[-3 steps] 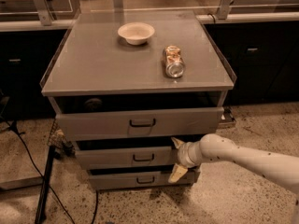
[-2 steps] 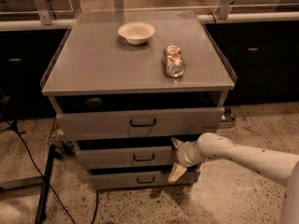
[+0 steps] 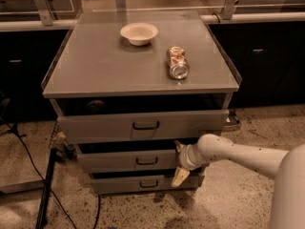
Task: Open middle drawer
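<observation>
The middle drawer (image 3: 128,160) is a grey metal front with a small dark loop handle (image 3: 146,161) at its centre, set between a taller top drawer (image 3: 143,126) and a shorter bottom drawer (image 3: 143,183). It stands slightly out, with a dark gap above it. My gripper (image 3: 179,162) is at the right end of the middle drawer's front, well right of the handle. One pale finger (image 3: 179,177) hangs down over the bottom drawer's right end and the other points up by the gap. It holds nothing.
A white bowl (image 3: 138,33) and a can on its side (image 3: 177,62) lie on the cabinet's glass top (image 3: 95,70). The top drawer juts out. A black stand leg and cables (image 3: 47,185) are on the floor at the left. Dark cabinets line the back.
The gripper and arm have stayed at the right end of the middle drawer. The drawers, bowl and can have not moved.
</observation>
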